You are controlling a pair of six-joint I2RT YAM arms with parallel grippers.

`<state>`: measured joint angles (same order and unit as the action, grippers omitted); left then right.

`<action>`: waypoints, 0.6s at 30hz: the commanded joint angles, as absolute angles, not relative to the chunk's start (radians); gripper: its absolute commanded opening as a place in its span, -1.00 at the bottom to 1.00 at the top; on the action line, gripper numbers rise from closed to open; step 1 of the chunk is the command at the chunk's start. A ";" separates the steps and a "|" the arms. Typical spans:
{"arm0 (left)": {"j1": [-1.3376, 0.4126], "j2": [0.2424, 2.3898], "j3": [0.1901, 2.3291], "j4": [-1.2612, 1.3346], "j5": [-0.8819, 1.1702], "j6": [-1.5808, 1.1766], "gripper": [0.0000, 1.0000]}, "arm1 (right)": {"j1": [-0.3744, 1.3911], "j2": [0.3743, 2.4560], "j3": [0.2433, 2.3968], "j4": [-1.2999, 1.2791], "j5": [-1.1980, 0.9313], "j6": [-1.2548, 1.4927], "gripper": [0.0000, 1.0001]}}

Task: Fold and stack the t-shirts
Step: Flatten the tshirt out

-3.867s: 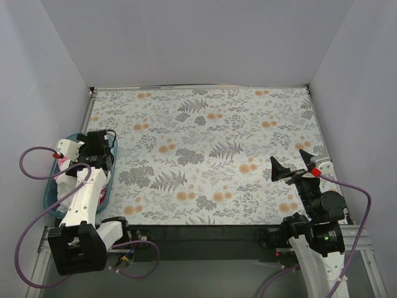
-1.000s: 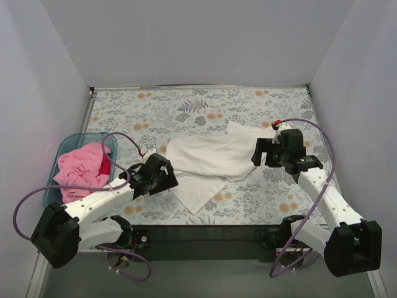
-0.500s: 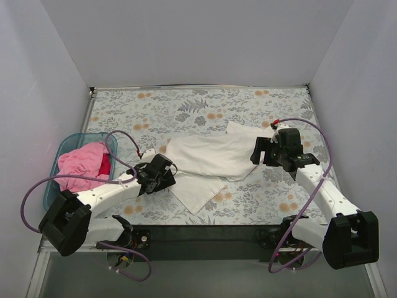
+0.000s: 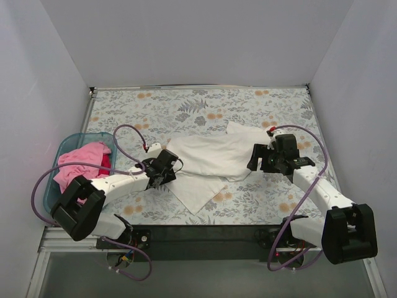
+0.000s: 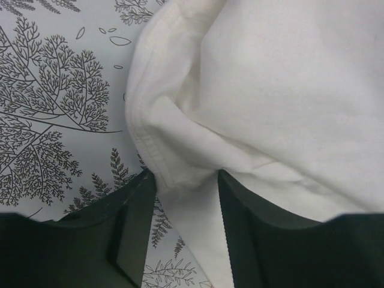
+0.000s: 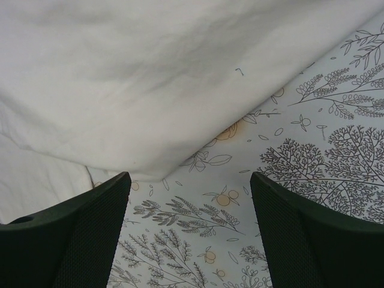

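Task early: nothing folded, nothing stacked.
Pink t-shirt (image 4: 80,166) heaped in teal basket (image 4: 69,141), far left; not yet laid out.
Left gripper (image 5: 185,201) at left hem of white t-shirt (image 4: 211,155); jaws narrowed around bunched fold, not yet pinching it.
White t-shirt rumpled, middle of floral table (image 4: 186,112).
Right gripper (image 6: 189,231) spread wide, holding nothing, just beside shirt's right edge.
Sleeves and collar hard to pick out; basket bottom hidden under pink fabric.

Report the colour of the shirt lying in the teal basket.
Pink; the shirt shows best in the top external view.
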<state>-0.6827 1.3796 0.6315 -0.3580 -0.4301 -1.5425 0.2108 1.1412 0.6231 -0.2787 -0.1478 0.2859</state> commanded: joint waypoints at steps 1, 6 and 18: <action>-0.684 1.405 0.643 -0.345 -0.426 -1.523 -0.27 | 0.215 1.149 0.606 -0.241 -0.181 0.293 0.46; -0.684 1.349 0.655 -0.385 -0.414 -1.497 -1.00 | 0.213 1.166 0.589 -0.241 -0.192 0.310 0.46; -0.683 1.138 0.699 -0.574 -0.414 -1.416 -1.00 | 0.213 1.285 0.614 -0.170 -0.245 0.365 0.28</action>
<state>-0.6827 1.1934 0.6708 -0.5022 -0.4042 -1.4498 0.2108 1.2640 0.5915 -0.2306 -0.2119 0.3359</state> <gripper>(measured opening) 0.029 0.648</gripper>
